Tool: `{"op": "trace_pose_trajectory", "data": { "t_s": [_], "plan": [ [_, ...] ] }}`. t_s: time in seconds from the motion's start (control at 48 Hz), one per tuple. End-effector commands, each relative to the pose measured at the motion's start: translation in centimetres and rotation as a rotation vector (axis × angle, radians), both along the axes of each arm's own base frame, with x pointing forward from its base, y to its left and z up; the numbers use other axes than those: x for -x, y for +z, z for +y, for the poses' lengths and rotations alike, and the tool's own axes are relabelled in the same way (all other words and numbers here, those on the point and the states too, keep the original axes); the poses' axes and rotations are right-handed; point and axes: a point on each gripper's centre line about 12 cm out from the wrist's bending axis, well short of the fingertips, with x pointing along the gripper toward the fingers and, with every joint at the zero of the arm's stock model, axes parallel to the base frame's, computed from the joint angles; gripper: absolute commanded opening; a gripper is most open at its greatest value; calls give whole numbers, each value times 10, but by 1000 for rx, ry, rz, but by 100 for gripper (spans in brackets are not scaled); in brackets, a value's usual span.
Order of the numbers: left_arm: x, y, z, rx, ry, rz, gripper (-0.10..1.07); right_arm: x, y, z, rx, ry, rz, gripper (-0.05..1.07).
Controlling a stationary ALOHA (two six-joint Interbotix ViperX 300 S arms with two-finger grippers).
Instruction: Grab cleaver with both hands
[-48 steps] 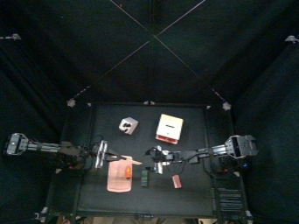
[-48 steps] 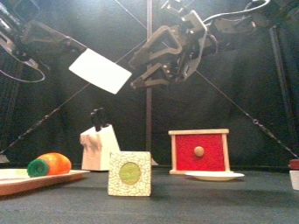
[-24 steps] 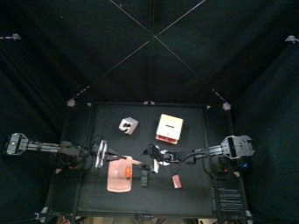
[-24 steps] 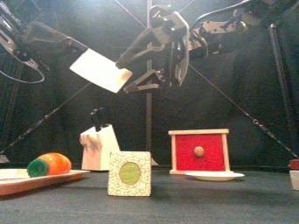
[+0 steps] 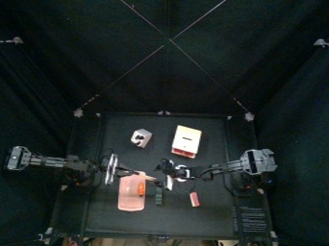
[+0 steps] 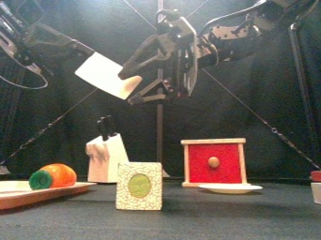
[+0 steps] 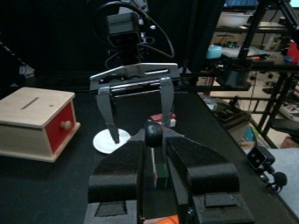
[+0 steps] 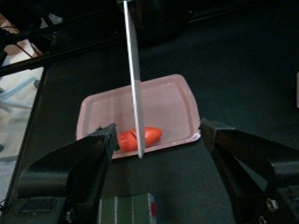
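Jaws of the right gripper (image 8: 138, 149) spread wide, straddling the cleaver (image 6: 107, 75) blade (edge-on between them), likely lining up the second grip. Left gripper (image 7: 149, 144) clamped on the handle, holding cleaver aloft above the table's (image 5: 213, 130) middle, a little left of centre.

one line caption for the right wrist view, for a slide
Open right tool straddling the cleaver blade, above a pink tray.
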Motion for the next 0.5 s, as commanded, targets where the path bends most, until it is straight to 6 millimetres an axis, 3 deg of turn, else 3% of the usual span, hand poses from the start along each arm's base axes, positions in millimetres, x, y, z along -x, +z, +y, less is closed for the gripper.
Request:
{"op": "trace_pose_trajectory", "data": {
  "t_s": [0.0,0.125,0.479],
  "plan": [
    [-3,10,0,0,0,-31,54,-5,16,0,-4,-2,-43,101],
    [-3,10,0,0,0,-32,54,-7,17,-1,-4,-4,-46,93],
    [-3,9,0,1,0,-30,54,-8,18,1,1,3,-48,51]
  ]
}}
